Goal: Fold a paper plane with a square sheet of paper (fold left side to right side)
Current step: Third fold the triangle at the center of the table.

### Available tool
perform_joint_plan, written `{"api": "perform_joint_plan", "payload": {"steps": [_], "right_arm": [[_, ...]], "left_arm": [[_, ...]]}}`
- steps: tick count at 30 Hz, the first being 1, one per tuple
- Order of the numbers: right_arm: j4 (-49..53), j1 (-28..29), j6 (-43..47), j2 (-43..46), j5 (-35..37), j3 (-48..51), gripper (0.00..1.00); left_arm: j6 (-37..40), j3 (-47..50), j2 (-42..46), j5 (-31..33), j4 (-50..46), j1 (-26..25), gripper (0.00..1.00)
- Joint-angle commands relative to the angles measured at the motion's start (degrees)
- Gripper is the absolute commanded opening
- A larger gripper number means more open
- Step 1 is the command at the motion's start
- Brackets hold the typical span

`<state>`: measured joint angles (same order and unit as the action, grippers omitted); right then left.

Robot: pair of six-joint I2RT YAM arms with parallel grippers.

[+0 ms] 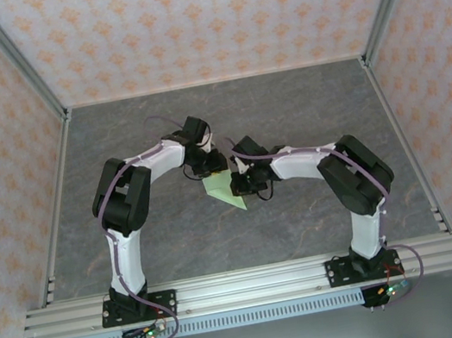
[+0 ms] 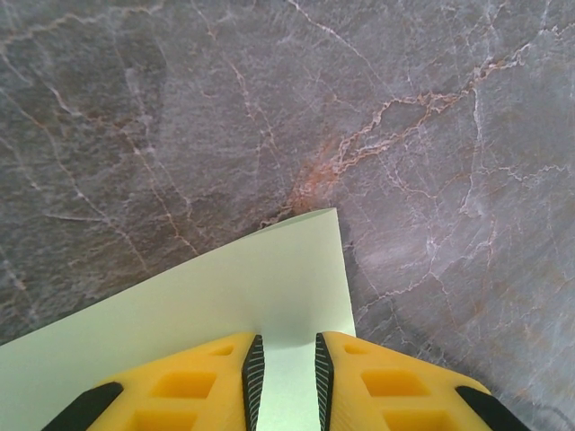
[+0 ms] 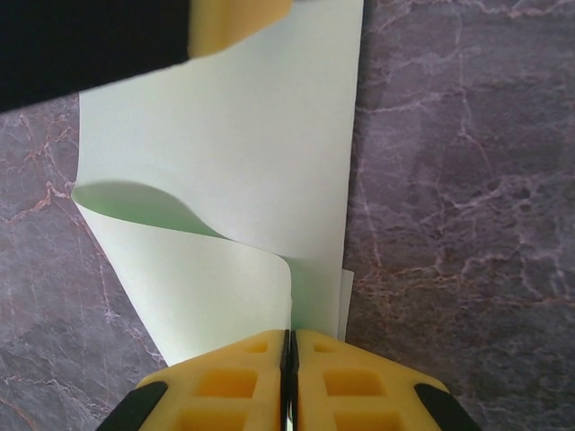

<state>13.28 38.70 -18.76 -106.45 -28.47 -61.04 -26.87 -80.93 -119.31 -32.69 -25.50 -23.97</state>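
Your right tool [image 3: 287,337] has its jaws pressed together on the sheet [image 3: 225,153], pinching it where the paper rolls over in a loose, uncreased loop. Your left tool [image 2: 286,346] has its jaws a narrow gap apart, with the pale green paper showing between them. I cannot tell whether it presses the sheet down or only hovers over it. In the top view, the sheet lies about the middle of the desk [image 1: 285,106], well away from every edge, with both tools close around it.

The main risk, as I judge it, is a crooked fold. In the right wrist view, a second paper edge peeks out just beside the right tool on its right side, so the layers look offset. Flatten the loop now and you would lock that offset into the crease.

The second risk is slip. With the left jaws apart, nothing firmly anchors the far side. A pull from the right tool could drag the whole sheet across the smooth desk instead of rolling it over.

Third, thin paper clamped at one small spot may tear or crumple if you move fast or twist.

Lastly, the tools sit near each other, so a careless sweep could knock them together.
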Motion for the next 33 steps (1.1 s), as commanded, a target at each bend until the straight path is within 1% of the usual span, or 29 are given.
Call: {"api": "perform_joint_plan", "payload": {"steps": [1,8,13,17,21,23,26,29,31,33], "right_arm": [[1.50,-0.06,0.85,-2.24,1.33,-0.99,0.13],[3.98,-0.11,1.18,-2.98,2.41,-0.07,0.13],[5.80,-0.11,2.15,-2.89,3.28,0.65,0.13],[6.15,-0.11,2.48,-2.66,3.48,1.35,0.13],[5.67,-0.11,2.56,-2.53,2.81,1.95,0.13],[5.14,-0.11,2.42,-2.41,2.29,2.06,0.13],[5.01,-0.12,2.37,-2.48,2.17,1.97,0.13],[4.94,-0.11,2.35,-2.57,2.05,1.79,0.13],[4.96,-0.11,2.41,-2.62,2.07,1.75,0.13],[5.12,-0.11,2.50,-2.67,2.19,1.64,0.13]], "left_arm": [[1.12,-0.37,-1.90,-0.04,-2.01,-1.17,0.27],[2.46,-2.65,-0.26,0.59,-4.61,-1.17,0.28],[4.42,-8.92,-0.32,1.46,-9.98,-0.95,0.31],[5.39,-14.52,-0.76,2.32,-14.23,-0.26,0.35],[5.39,-17.40,-0.39,4.47,-17.78,1.75,0.34],[5.42,-15.39,1.42,4.45,-17.20,2.66,0.32],[5.64,-9.20,5.57,5.16,-14.78,3.56,0.27],[4.96,-0.90,9.52,5.01,-11.35,4.34,0.23],[4.26,5.20,14.58,4.51,-8.66,4.39,0.22],[2.24,11.29,18.22,1.88,-4.03,4.37,0.22]]}}
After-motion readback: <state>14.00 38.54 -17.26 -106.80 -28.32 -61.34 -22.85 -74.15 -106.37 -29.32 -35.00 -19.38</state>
